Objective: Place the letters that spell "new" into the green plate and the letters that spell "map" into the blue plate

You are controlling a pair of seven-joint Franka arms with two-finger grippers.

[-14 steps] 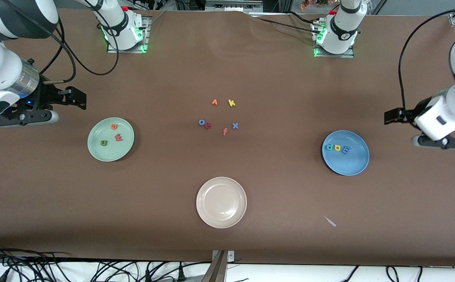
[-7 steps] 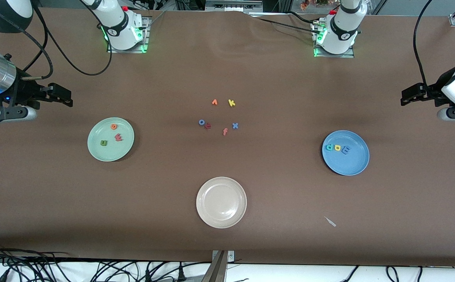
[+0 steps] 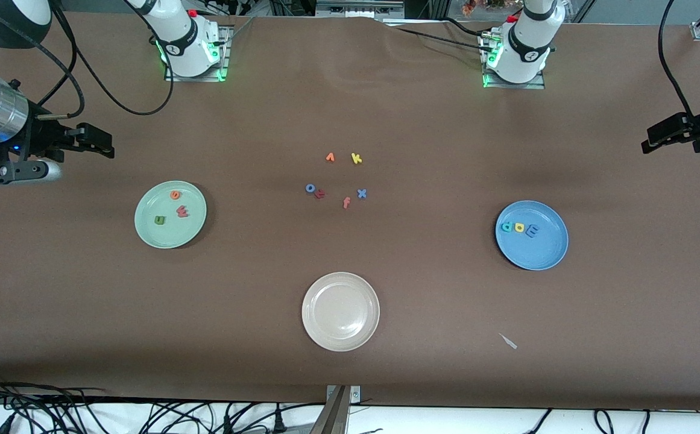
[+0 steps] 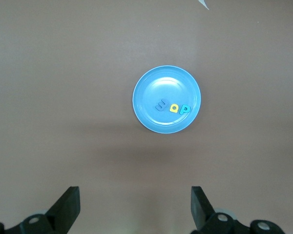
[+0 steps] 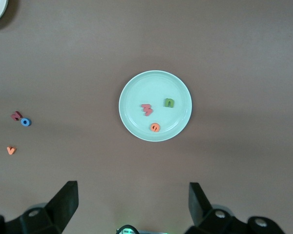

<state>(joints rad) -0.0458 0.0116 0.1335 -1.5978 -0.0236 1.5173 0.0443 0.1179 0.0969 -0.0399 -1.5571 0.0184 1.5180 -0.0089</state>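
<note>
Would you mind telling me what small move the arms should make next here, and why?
Probably none beyond parking clear of the table: the n, e and w lie in the green plate, and the m, a and p in the blue plate. The left gripper and right gripper are open and empty, and only spare letters remain mid-table.

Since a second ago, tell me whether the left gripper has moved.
Yes. The left gripper has pulled away from the blue plate, toward the left arm's end of the table and farther from the front camera, jaws open.
</note>
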